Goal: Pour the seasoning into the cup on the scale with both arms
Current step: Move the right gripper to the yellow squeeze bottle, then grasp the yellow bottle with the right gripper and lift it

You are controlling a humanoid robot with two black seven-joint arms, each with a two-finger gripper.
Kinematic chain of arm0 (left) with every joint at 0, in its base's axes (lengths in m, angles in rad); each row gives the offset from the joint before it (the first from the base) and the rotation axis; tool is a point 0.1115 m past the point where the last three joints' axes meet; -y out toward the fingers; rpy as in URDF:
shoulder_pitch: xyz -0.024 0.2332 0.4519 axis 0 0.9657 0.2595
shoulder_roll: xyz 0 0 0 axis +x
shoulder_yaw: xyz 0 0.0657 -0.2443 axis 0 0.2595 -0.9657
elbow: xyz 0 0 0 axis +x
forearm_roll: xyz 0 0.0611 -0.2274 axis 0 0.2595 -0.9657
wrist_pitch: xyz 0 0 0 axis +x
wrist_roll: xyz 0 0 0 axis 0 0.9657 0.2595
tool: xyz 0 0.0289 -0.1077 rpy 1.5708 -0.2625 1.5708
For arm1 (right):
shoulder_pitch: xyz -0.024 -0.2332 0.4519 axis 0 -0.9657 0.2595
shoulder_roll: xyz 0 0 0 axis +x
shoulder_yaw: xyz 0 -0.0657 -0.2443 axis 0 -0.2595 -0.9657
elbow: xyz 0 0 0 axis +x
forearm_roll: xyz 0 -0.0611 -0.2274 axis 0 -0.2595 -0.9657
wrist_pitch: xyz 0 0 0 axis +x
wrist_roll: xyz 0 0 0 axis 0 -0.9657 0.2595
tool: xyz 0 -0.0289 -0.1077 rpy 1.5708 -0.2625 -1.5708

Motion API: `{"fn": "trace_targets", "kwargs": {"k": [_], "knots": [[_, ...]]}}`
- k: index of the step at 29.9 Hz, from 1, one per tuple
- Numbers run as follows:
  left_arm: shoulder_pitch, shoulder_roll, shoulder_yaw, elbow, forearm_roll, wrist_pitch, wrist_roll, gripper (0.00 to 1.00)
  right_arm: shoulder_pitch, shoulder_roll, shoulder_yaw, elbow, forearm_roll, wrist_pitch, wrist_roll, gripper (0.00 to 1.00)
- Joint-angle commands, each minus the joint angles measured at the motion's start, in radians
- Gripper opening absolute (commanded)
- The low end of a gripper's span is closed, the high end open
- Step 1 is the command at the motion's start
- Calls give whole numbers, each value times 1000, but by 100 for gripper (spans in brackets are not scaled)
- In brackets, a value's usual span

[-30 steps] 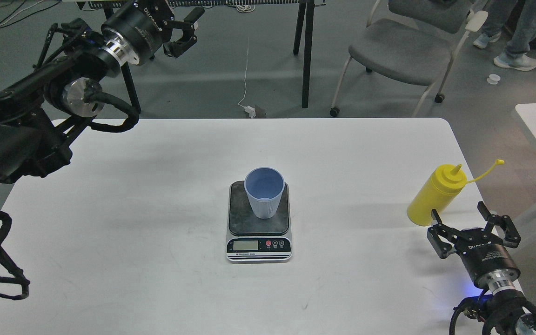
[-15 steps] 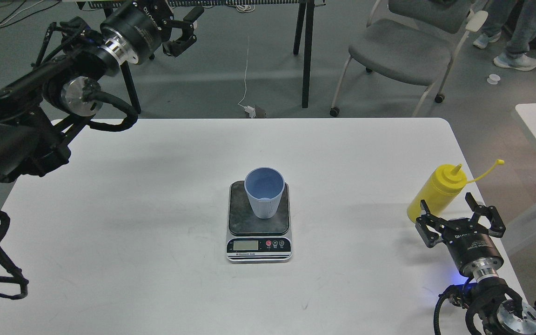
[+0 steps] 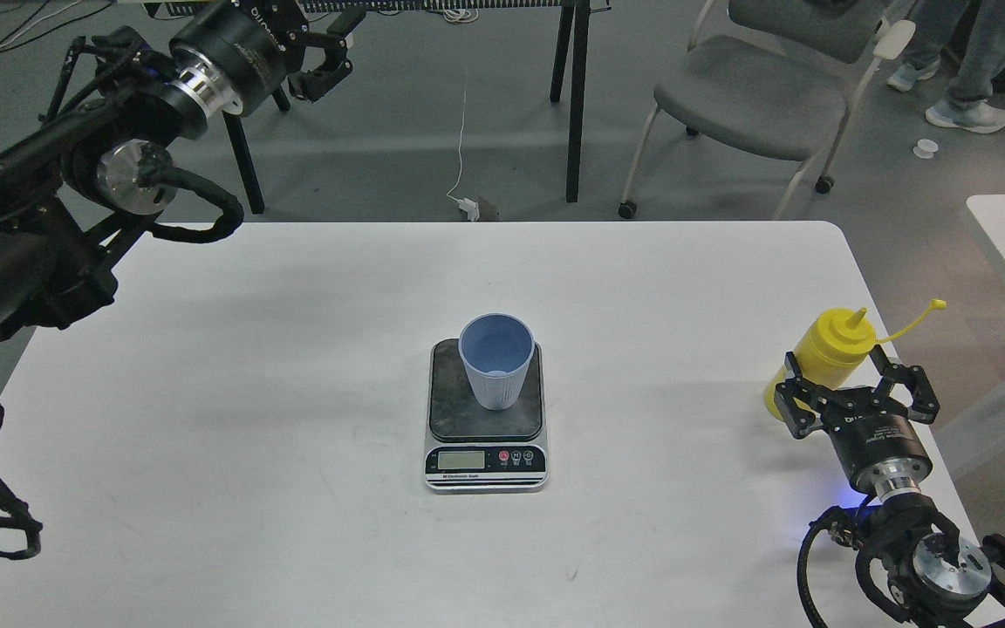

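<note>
While table [image 3: 293,392] carries everything, scale [image 3: 486,462] sits centre, display toward 6 o'clock. Cup [image 3: 495,360] upright on platform, inside looks empty. Bottle [image 3: 827,347] at 3 o'clock near table edge, lower body hidden behind right gripper [image 3: 855,397]; contents unseen through yellow wall. Right fingers spread wide, flanking bottle, contact unclear. Left gripper [image 3: 326,54] at 11 o'clock, off table, fingers apart, holding nothing.

Centre of frame: light-blue cup [image 3: 495,360] stands upright on the scale [image 3: 486,417], on the white surface [image 3: 293,392]. Lower right: right claw [image 3: 851,388], fingers spread, flanks the yellow seasoning bottle [image 3: 821,356]; contact cannot be determined. Upper left: left claw [image 3: 325,54] raised beyond the surface edge, fingers apart.
</note>
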Motion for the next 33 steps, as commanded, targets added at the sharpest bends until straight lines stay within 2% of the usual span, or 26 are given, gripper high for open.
{"fn": "trace_targets", "kwargs": {"k": [1,7,15,18,22,26,29,33], "knots": [[2,0,2,0,0,0,0,99,32,18,-3,-42,-1,0,0,96],[2,0,2,0,0,2,0,99,60,38,-7,-76,-15,0,-3,87],[2,0,2,0,0,2,0,99,60,38,-7,-73,-52,0,0,42],[0,0,2,0,0,2,0,99,61,38,-6,-63,-52,0,3,32],[-4,2,0,0,0,2,0,99,55,1,9,7,-54,0,6,28],[-7,13,-2,0,0,2,-2,99,61,-175,11,163,-72,0,7,28],[-7,22,-6,0,0,2,0,99,93,-261,35,271,-150,0,7,28],[-1,23,-12,0,-2,0,-5,100,173,-278,48,357,-338,0,7,28]]}}
